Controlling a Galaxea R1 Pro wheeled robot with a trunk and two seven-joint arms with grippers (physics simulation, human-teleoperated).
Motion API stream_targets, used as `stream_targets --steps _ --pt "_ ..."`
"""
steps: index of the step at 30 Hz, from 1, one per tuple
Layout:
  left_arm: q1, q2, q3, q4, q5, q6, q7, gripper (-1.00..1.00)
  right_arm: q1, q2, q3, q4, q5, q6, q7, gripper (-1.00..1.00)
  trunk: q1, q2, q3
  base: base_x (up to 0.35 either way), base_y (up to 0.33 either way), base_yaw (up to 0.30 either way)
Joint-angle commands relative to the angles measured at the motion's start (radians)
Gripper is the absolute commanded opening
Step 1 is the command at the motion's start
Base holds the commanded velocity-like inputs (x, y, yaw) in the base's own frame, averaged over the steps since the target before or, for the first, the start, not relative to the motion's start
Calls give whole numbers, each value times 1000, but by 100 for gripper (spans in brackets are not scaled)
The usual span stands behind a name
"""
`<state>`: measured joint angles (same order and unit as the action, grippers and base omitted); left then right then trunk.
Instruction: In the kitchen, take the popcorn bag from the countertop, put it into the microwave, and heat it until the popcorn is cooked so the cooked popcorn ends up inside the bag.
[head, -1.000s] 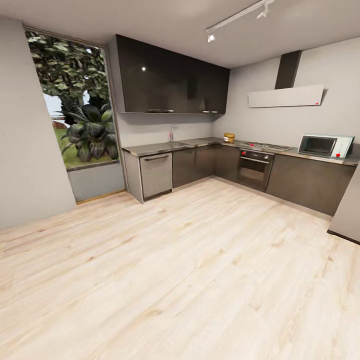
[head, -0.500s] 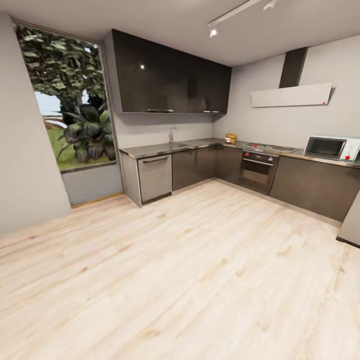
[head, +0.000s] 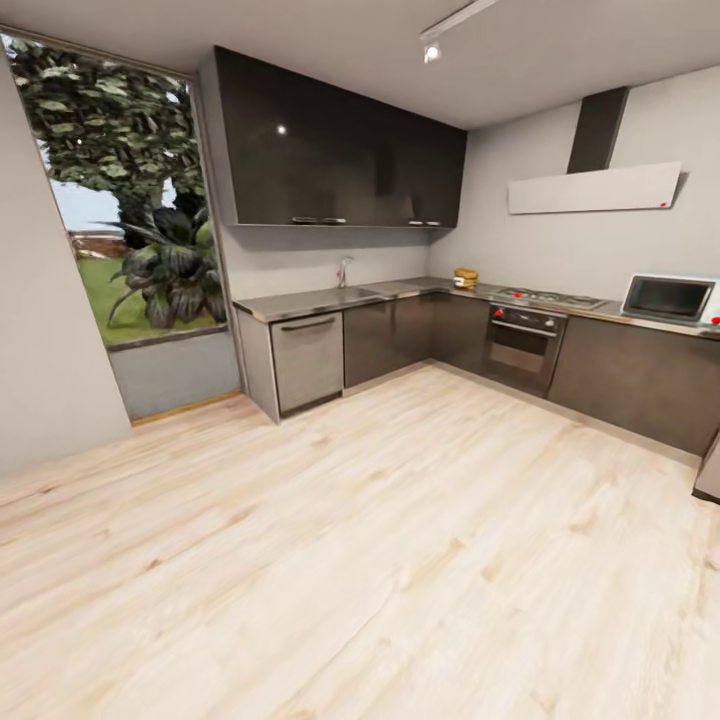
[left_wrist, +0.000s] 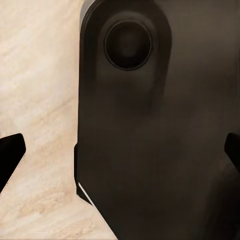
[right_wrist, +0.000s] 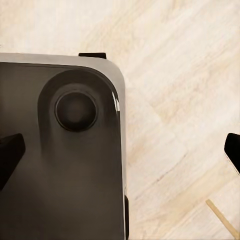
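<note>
1. at the far left of the head view, a tall window (head: 120, 200) looks out on a tree and a broad-leaved plant, set in a pale grey wall of the kitchen.
2. just right of it, glossy dark upper cabinets (head: 335, 145) hang over a run of countertop (head: 310, 298), with a steel-fronted dishwasher (head: 308, 360) below and a tap (head: 343, 270) at the sink.
3. further right, in the corner where the two worktop runs meet, the popcorn bag (head: 464, 277) stands on the countertop: small, tan, too far off to read its label.
4. right of the bag lies the gas hob (head: 545, 297), with the black-and-steel oven (head: 522, 345) under it and the slanted white hood (head: 595, 188) above.
5. at the right edge the microwave (head: 672, 299) sits on the worktop, well apart from the bag, its dark glass door closed.
6. light wood floor (head: 380, 540) spreads across the foreground, between the camera and the cabinets.
7. in the left wrist view, the left gripper (left_wrist: 120, 157) is released, its dark fingertips wide apart at the frame's two sides, nothing between them; beyond lie a dark rounded part of the robot's body and the floor.
8. in the right wrist view, the right gripper (right_wrist: 122, 155) is likewise spread and holds nothing, above a similar dark rounded part and the floor.
</note>
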<state>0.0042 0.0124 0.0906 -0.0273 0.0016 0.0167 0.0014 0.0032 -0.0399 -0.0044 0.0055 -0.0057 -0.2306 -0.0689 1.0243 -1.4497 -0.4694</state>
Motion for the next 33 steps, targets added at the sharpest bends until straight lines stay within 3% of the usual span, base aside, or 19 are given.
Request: stream_targets --steps 1,20,33 --pt "0 0 8 -2 0 2 0 100 0 0 0 1 0 -4 -2 100 1 0 -1 340 0 0" --pt "0 0 8 -2 0 2 0 100 0 0 -3 1 -1 -5 1 100 1 0 -1 339 0 -1" --pt "0 0 8 -2 1 2 0 100 0 0 -2 1 0 -9 1 100 1 0 -1 339 0 -237"
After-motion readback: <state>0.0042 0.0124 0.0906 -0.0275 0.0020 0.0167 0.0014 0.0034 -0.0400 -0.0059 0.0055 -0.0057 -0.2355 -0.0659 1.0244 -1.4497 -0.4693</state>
